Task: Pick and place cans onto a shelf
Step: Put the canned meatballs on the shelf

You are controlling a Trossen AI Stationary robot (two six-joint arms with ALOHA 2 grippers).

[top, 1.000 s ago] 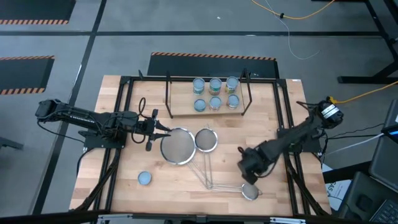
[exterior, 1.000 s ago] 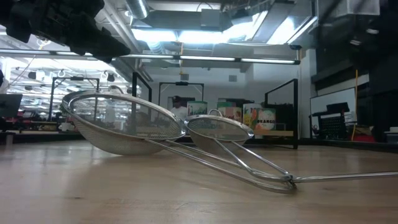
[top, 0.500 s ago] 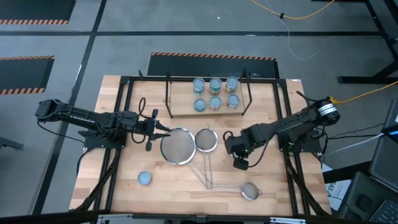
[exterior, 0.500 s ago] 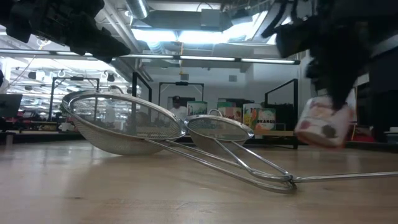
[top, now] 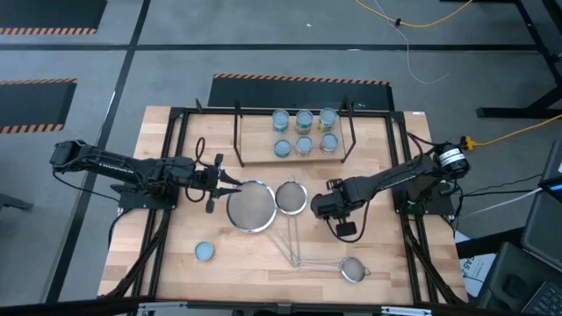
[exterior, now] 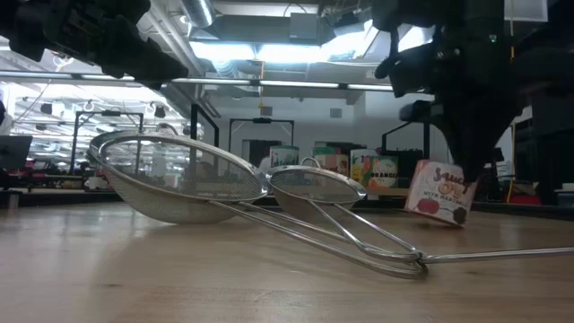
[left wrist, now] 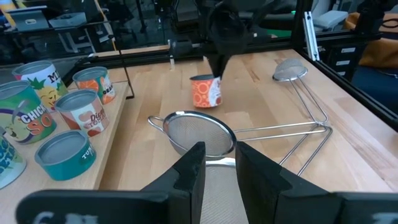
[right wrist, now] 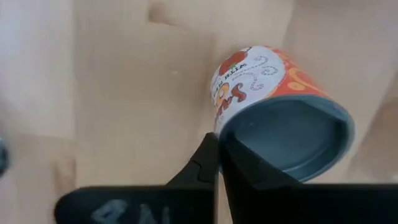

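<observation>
**Right gripper carries a tilted can over mid-table**

Right gripper (top: 327, 207) sits right of centre in the high view, and its jaws are clamped on an orange-red can (exterior: 439, 192). In the low view that can hangs tilted at centre right, its lower edge close to the wood, though contact is hard to call. The right wrist view shows why it leans: the fingers (right wrist: 211, 163) pinch only the rim, so the smooth tin swings off-vertical, its dull blue-grey end and glossy printed label both on show. My read is that this is the carry toward the shelf (top: 294, 133), which stands at upper centre of the high view with six cans on it, thin black rods round a pale board.

Further out, two steel mesh strainers (top: 249, 207) lie at centre frame, domes down, long wire handles crossing toward the lower right where a third small strainer (top: 352, 269) rests. They sit beside the route, so a lift well clear of them looks wise.

A spare can (top: 204, 251) stands alone at lower left, round pale top up.

Left gripper (top: 225, 183) waits at centre left beside the big strainer, fingers nearly together and holding nothing.
</observation>
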